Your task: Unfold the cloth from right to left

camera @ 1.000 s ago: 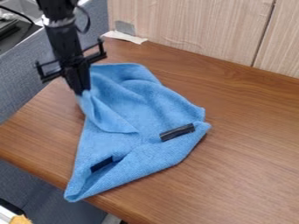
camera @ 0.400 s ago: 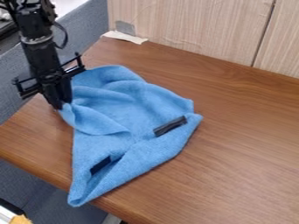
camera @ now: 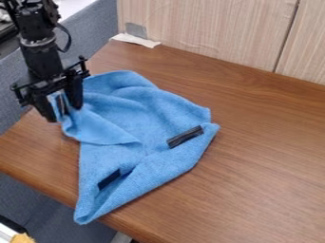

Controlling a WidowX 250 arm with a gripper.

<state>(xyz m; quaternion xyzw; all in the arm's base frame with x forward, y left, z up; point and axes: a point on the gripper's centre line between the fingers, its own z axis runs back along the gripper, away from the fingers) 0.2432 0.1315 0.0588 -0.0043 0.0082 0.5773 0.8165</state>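
"How is your gripper point(camera: 63, 113) now?"

"I have it at the left edge of the bench point(camera: 266, 166). Its two fingers are wide apart, with a bit of the blue cloth point(camera: 139, 114) between them."

"And the rest of the cloth?"

"It lies on the bench, bumpy and folded. Its low tip pokes past the front edge. I see two black strips point(camera: 185, 136) on it."
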